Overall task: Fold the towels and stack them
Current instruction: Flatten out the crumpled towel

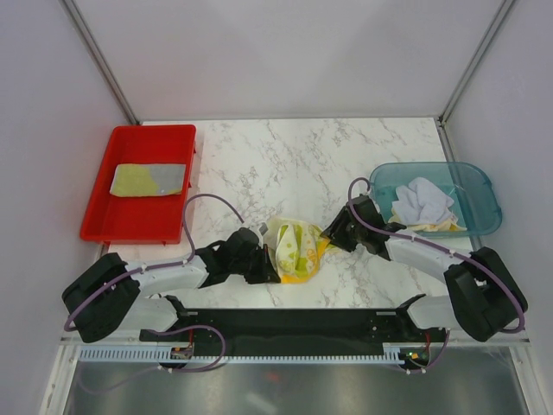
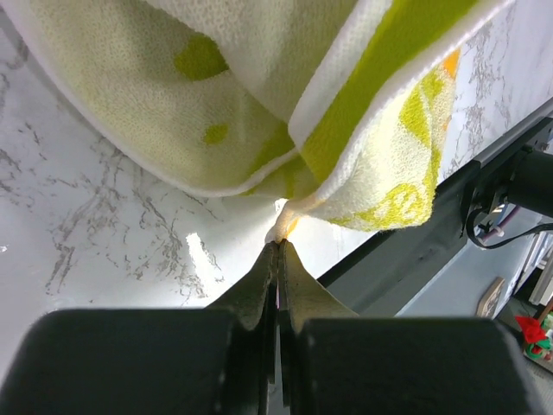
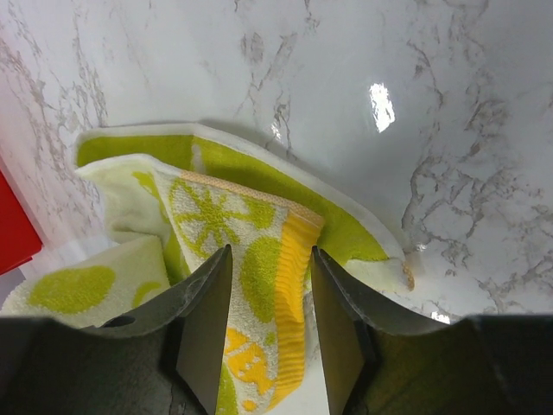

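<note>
A crumpled yellow-green and cream patterned towel (image 1: 296, 249) lies on the marble table between my two grippers. My left gripper (image 1: 270, 270) is shut on a corner of it; the wrist view shows the cloth (image 2: 259, 95) pinched at the fingertips (image 2: 282, 245) and lifted off the table. My right gripper (image 1: 327, 233) is open at the towel's right edge; its fingers (image 3: 207, 320) straddle the yellow stripe of the towel (image 3: 259, 277) without closing. A folded yellow and grey towel (image 1: 149, 179) lies in the red tray (image 1: 104, 216). White and cream towels (image 1: 423, 203) sit in the teal bin (image 1: 479, 199).
The red tray stands at the back left, the teal bin at the right. White walls and metal posts enclose the table. A black rail (image 1: 294, 324) runs along the near edge by the arm bases.
</note>
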You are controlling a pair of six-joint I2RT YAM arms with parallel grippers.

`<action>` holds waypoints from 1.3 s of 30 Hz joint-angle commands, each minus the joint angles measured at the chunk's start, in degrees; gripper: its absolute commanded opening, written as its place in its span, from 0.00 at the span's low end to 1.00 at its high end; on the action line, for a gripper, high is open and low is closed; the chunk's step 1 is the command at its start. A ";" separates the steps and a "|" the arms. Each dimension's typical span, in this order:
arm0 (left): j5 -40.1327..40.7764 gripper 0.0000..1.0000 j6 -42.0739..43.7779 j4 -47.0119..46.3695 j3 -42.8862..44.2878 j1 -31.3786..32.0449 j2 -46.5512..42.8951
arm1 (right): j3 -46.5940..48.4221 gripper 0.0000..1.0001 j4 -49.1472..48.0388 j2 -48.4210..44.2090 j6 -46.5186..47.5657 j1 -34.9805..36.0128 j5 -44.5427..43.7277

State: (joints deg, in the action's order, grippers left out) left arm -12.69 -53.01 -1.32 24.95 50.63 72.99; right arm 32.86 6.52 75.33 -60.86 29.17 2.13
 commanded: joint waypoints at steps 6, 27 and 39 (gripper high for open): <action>1.44 0.02 -2.01 0.27 0.80 0.34 -0.57 | 0.27 0.49 -5.64 4.03 -1.81 0.72 0.95; 4.52 0.62 -2.01 -4.21 -3.06 0.34 -0.22 | -3.86 0.00 -6.87 3.77 -2.51 0.80 -1.78; -0.67 0.27 -3.50 -17.66 -6.41 1.58 7.16 | -5.35 0.00 -7.40 1.40 -2.51 1.06 -3.10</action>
State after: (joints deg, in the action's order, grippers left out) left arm -12.69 -55.75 -18.24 19.81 51.68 78.46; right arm 28.12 -0.05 78.32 -62.89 29.80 0.99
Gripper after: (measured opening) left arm 0.343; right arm 0.009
